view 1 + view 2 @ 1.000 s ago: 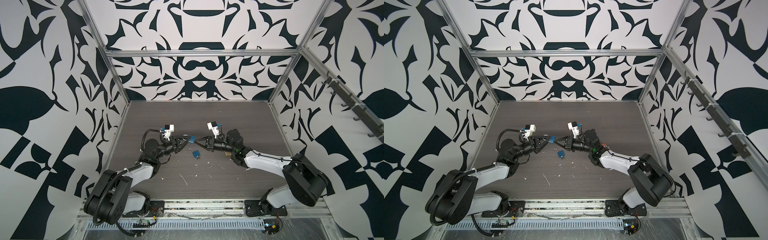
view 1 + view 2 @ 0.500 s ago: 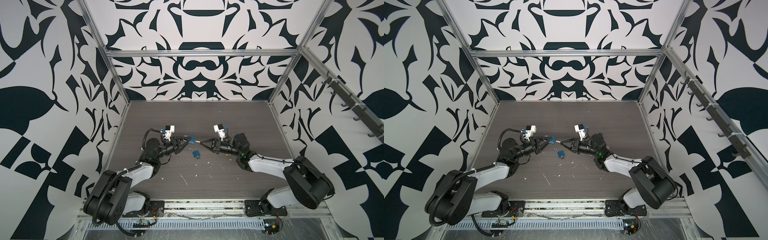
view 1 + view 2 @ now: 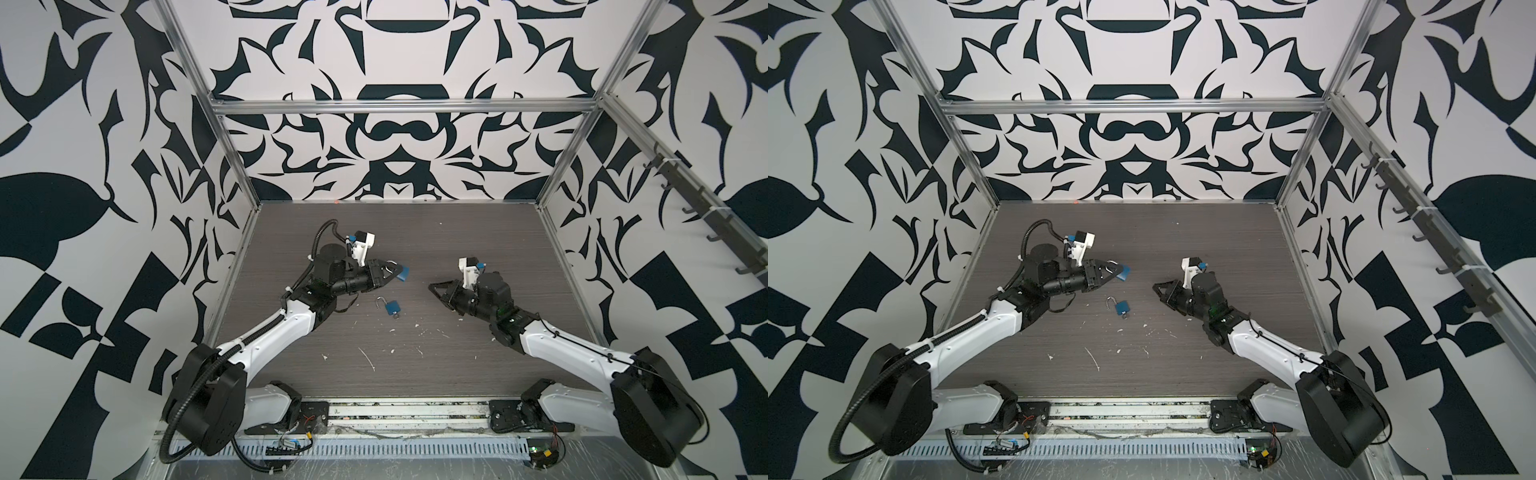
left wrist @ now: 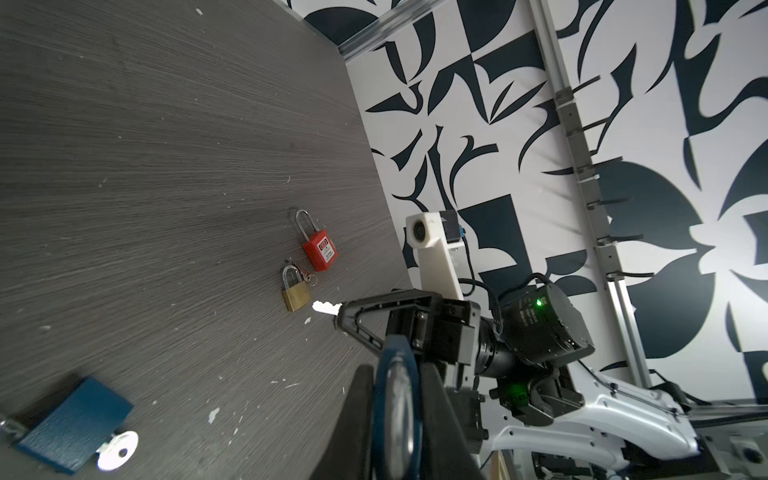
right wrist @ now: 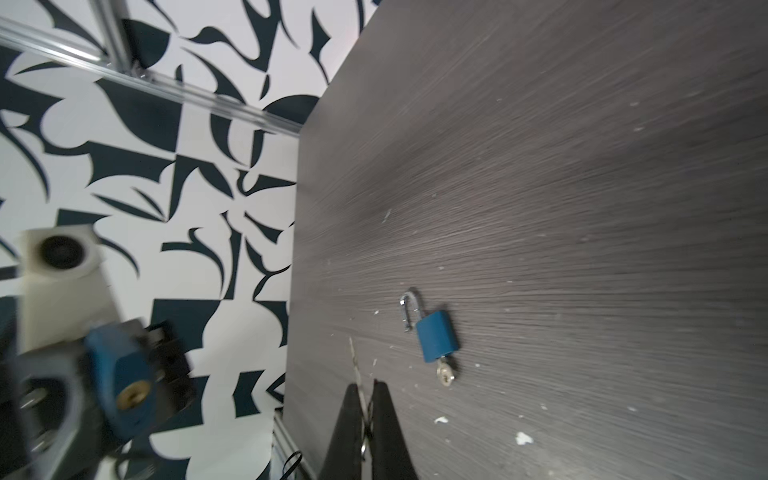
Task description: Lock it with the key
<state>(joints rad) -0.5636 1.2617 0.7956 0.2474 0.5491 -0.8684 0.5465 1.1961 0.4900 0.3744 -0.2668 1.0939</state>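
1. The left gripper [image 3: 386, 276] is clamped on the shackle end of a blue rectangular padlock [image 3: 401, 273]. The padlock's body juts past the tips, above the dark grey wood-grain table [image 3: 457, 353]. Both are unchanged from a second ago.
2. The right gripper [image 3: 433, 286] pinches a small silver metal key [image 4: 326, 308], blade poking forward.
3. A second ago its tips were near the held padlock. They have since backed off toward 3 o'clock and are now well apart from it.
4. A second blue padlock [image 3: 392, 307], shackle open and another key [image 5: 445, 374] in its base, lies unmoved on the table at 6 o'clock of the held one.
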